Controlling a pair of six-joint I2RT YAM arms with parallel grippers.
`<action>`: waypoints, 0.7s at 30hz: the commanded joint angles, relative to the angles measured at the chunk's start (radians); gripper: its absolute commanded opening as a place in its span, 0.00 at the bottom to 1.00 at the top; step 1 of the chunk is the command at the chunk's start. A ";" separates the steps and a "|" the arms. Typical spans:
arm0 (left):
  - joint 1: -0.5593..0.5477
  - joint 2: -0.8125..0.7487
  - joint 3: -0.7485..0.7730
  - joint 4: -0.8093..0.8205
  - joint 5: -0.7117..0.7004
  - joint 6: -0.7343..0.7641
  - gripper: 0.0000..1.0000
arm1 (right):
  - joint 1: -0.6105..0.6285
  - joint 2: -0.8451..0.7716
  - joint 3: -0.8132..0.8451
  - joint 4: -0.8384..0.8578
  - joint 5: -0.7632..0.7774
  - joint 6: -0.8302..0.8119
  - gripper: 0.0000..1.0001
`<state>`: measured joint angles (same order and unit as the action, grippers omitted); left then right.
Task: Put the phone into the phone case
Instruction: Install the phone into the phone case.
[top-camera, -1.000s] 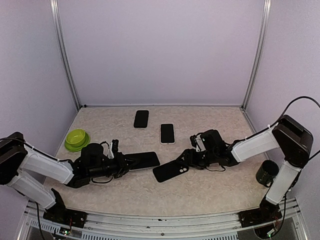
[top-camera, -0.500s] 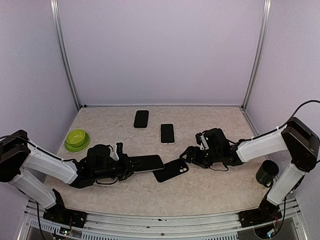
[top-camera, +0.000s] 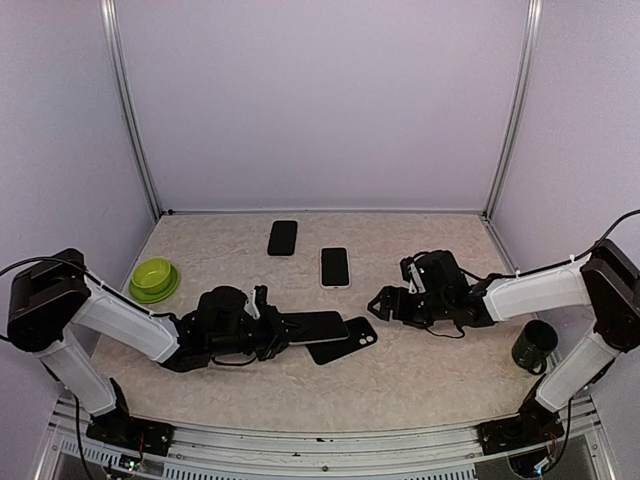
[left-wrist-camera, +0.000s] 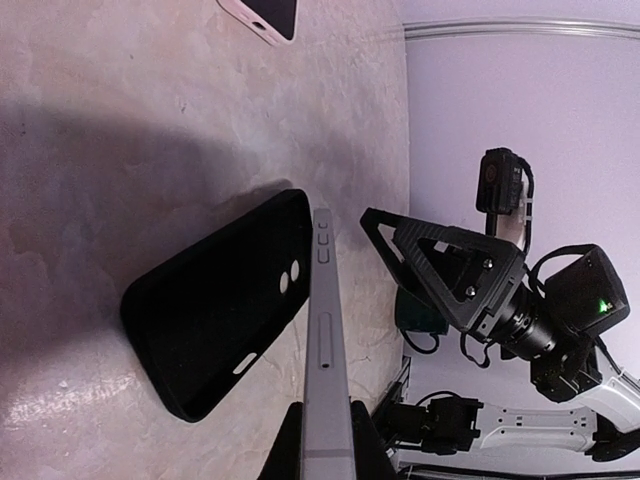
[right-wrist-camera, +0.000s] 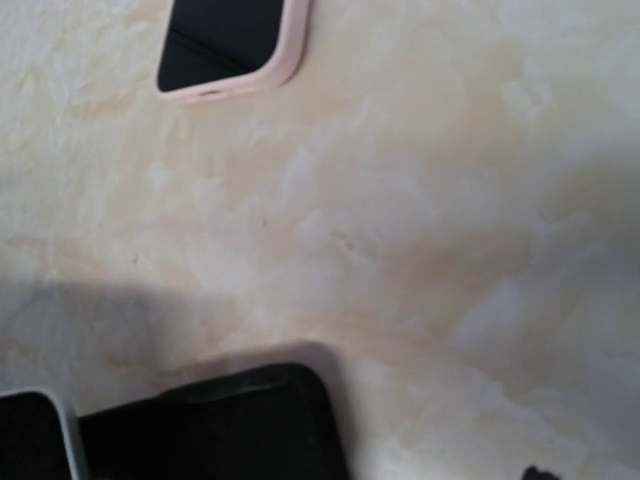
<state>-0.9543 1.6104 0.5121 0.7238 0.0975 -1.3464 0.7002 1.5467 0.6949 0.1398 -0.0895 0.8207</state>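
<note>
Two hands are mine here, and only the left one (top-camera: 283, 325) is carrying something: its fingers are closed on the near end of the phone (top-camera: 322, 326), which sticks out straight ahead of it, low over the table (top-camera: 420, 380). The phone case (top-camera: 350, 343) lies flat on the table just past my left fingertips and a little to their right. The far end of the phone reaches over the case's edge, but I cannot tell if they touch. My right hand (top-camera: 384, 303) is just beyond the far corner of the case, apart from it, with the fingers spread and nothing between them. In front of my right hand, farther from me, lies a phone with a pale rim (top-camera: 335, 266), and beyond that a black phone (top-camera: 283, 237). A green bowl (top-camera: 153, 277) sits behind my left hand, to its left. A dark cup (top-camera: 535, 344) stands near my right elbow.
</note>
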 joint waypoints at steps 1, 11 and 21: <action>-0.021 0.034 0.063 0.057 -0.004 -0.019 0.00 | -0.011 0.005 0.023 -0.021 0.005 -0.017 0.86; -0.030 0.113 0.114 0.058 -0.008 -0.053 0.00 | -0.014 0.065 0.050 0.010 -0.027 -0.025 0.84; -0.030 0.179 0.162 0.062 0.003 -0.074 0.00 | -0.014 0.126 0.069 0.037 -0.069 -0.029 0.82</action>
<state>-0.9779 1.7729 0.6338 0.7254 0.0971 -1.4094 0.6949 1.6440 0.7303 0.1463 -0.1371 0.8036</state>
